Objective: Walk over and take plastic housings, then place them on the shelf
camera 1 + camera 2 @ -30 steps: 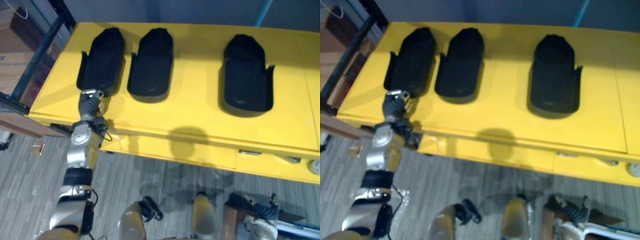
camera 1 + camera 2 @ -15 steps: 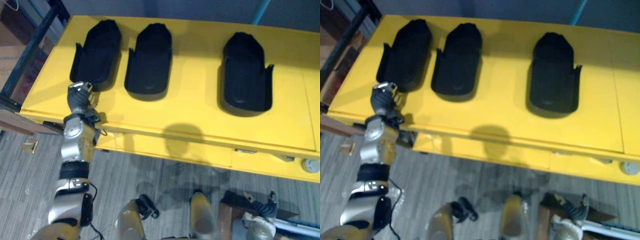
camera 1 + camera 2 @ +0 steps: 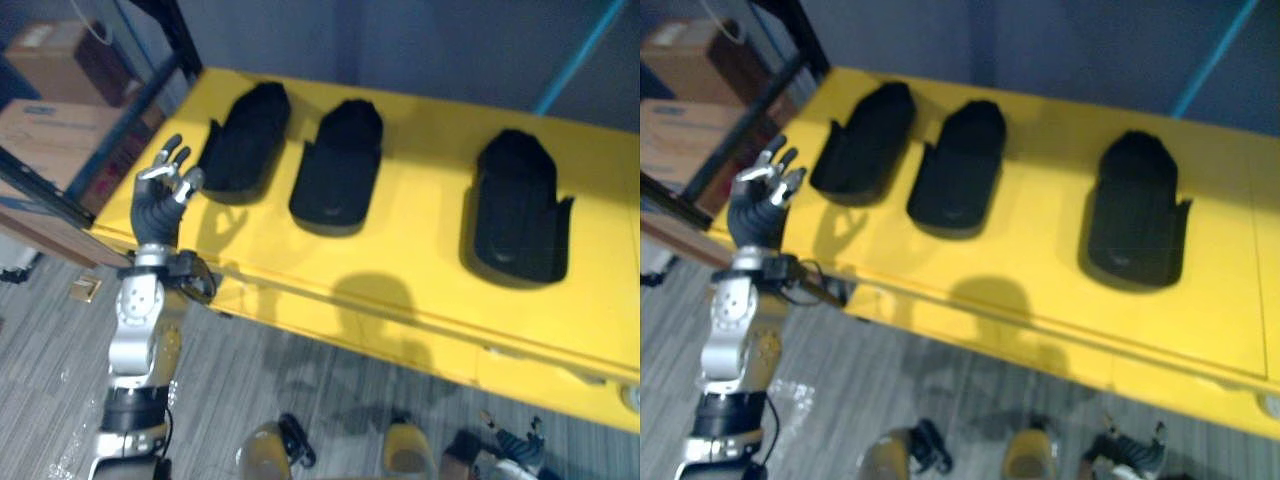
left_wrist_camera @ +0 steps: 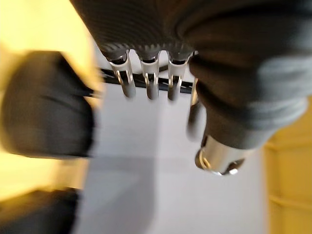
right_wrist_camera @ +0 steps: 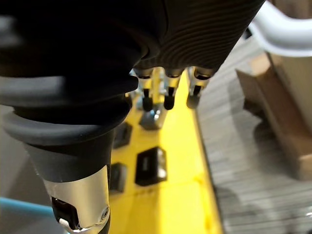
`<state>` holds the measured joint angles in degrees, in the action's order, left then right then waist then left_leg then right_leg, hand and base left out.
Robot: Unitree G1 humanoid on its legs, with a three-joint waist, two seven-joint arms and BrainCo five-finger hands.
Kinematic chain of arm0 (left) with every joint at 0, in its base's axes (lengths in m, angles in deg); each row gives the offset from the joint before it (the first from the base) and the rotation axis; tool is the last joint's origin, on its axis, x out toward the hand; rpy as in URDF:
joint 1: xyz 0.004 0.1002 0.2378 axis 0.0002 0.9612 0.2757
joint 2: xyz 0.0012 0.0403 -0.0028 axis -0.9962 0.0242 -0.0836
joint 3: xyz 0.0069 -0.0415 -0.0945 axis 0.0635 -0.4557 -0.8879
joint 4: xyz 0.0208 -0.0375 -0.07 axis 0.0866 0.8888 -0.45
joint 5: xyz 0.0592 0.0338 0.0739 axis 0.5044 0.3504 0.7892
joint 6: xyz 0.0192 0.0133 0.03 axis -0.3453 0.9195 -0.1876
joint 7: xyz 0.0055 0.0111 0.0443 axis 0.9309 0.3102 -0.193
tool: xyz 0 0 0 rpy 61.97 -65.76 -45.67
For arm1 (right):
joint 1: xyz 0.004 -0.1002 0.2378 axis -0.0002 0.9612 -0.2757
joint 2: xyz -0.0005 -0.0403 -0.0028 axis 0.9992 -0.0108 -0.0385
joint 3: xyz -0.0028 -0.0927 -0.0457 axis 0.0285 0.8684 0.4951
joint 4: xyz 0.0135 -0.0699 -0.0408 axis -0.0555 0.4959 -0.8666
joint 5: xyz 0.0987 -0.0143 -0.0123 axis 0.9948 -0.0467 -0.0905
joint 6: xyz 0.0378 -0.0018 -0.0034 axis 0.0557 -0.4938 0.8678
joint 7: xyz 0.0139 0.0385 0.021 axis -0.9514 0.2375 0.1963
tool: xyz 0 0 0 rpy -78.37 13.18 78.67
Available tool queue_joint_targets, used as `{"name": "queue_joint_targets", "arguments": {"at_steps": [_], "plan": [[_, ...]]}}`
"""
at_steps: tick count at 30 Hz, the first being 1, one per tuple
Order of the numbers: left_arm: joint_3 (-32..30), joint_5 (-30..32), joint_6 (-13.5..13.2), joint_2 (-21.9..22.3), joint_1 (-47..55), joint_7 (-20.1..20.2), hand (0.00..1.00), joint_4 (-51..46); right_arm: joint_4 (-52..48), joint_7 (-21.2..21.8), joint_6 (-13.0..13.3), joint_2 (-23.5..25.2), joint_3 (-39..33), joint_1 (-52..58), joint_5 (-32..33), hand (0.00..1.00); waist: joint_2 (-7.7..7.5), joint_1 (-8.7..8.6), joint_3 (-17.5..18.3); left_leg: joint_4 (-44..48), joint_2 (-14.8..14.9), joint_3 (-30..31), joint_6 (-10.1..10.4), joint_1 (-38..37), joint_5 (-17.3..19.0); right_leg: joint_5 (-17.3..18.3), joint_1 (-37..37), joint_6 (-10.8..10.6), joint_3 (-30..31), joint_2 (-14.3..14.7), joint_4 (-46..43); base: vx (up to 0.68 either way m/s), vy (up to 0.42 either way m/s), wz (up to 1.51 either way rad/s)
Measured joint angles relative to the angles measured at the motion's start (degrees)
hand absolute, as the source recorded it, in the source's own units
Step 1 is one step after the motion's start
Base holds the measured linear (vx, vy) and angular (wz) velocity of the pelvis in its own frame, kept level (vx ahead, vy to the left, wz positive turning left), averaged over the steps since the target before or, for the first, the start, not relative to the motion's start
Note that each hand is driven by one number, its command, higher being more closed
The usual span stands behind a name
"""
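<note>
Three black plastic housings [image 3: 343,167] are seen lying on the yellow shelf [image 3: 410,260]. The left hand [image 3: 160,195], at centre left, is raised with fingers spread, holding nothing. The shelf [image 3: 60,150] is seen across the middle; the housings lie on it.

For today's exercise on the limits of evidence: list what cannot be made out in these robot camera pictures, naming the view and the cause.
- Left wrist view: the black plastic housing is smeared by blur, so its shape is lost.
- Left eye view: the brown cardboard boxes are partly hidden behind the dark shelf frame, with print too small to read.
- Right wrist view: the right hand's dark palm fills much of the view, and the small dark parts on the yellow surface are unidentifiable.
</note>
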<state>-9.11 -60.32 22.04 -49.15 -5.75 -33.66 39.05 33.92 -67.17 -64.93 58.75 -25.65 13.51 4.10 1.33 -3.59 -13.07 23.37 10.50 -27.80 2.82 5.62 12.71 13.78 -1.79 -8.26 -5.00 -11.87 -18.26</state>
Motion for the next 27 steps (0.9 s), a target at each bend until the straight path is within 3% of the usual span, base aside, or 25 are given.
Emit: {"name": "queue_joint_targets", "arguments": {"at_steps": [3,7,16,18,24,27], "plan": [[-0.32,-0.6,-0.39,0.02,4.04,3.95,0.0,-6.15,1.16,-0.67,0.39,0.07,-2.05,0.51,0.99,0.0,0.34,1.34,4.19,-5.09,-1.32,0.81,0.46,-3.53,-2.08,-1.27,-3.03,0.22,-1.37,0.19,1.95,0.13,-0.067,0.19],[-0.99,-0.73,-0.5,0.15,4.96,5.55,0.0,-5.49,5.1,-1.39,0.4,-0.02,-3.32,-0.68,1.88,0.0,1.33,1.55,5.99,-9.66,-2.02,1.28,0.97,-5.72,-4.61,-2.79,-4.5,0.81,-1.52,0.89,4.38,0.04,-0.061,0.07],[1.35,-2.4,2.4,0.71,2.86,5.98,0.0,7.45,13.19,-1.65,0.34,0.19,-8.63,-0.87,2.53,0.0,1.74,0.73,8.3,-18.13,-3.16,2.09,1.77,-9.56,-9.79,-4.93,-5.37,1.38,-1.16,2.05,6.99,-0.02,-0.031,-0.07],[2.18,-2.4,2.48,0.74,2.58,5.76,0.0,9.85,13.86,-1.56,0.36,0.26,-8.68,-0.81,2.53,0.0,1.59,-0.23,8.4,-19.14,-3.36,2.15,1.77,-9.68,-10.35,-5.23,-5.19,1.59,-1.13,2.03,7.21,-0.08,0.019,-0.02],[3.83,-2.19,3.37,2.31,-0.12,3.37,0.0,22.01,15.63,-1.34,0.41,1.1,-9.76,-0.44,2.5,0.0,1.17,-0.6,8.66,-23.25,-5.53,-0.05,1.14,-11.0,-13.36,-5.88,-4.31,2.12,0.49,1.15,9.4,-0.11,0.033,-0.19],[3.92,-1.67,3.34,2.31,-2.03,2.17,0.0,30.53,15.61,-0.58,0.42,1.16,-9.45,-0.3,2.35,0.0,0.97,-2.34,8.63,-28.05,-6.85,-0.97,1.6,-12.01,-16.21,-5.16,-3.63,1.71,0.76,0.88,10.98,-0.14,0.005,-0.13]]}}
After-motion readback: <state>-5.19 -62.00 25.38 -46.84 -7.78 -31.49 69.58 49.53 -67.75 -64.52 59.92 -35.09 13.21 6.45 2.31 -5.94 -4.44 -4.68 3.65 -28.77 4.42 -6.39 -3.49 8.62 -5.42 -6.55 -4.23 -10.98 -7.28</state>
